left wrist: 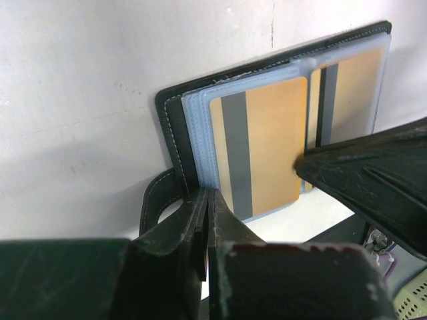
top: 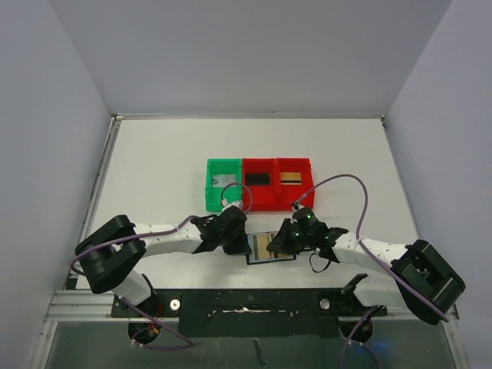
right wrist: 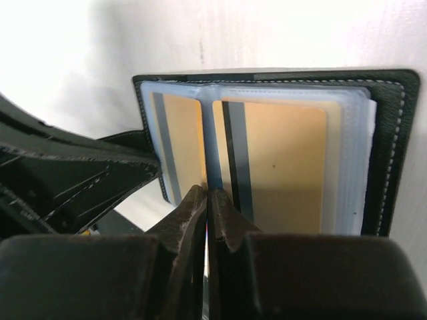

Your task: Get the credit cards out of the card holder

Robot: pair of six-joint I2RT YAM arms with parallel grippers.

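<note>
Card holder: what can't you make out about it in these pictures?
- Top view: the card holder is too small, so its card count is unreadable.
- Left wrist: the left tool covers its near edge. Whether it grips anything is unclear.
- Right wrist: the right tool hides the centre fold's near end.

The left arm (top: 165,242) and the right arm (top: 377,254) are both wearing white shells along their long links, with bulky black housings (top: 111,254) bulging at the joints. A thin purple cable (top: 346,178) is running along each arm. Small green lights (top: 301,219) are glowing on the right wrist. The left gripper (left wrist: 208,193) is showing matte black fingers (left wrist: 180,233) tapering to narrow tips. The right gripper (right wrist: 207,193) is showing the same black wedge shape, with moulded ridges lining the flanks.
</note>
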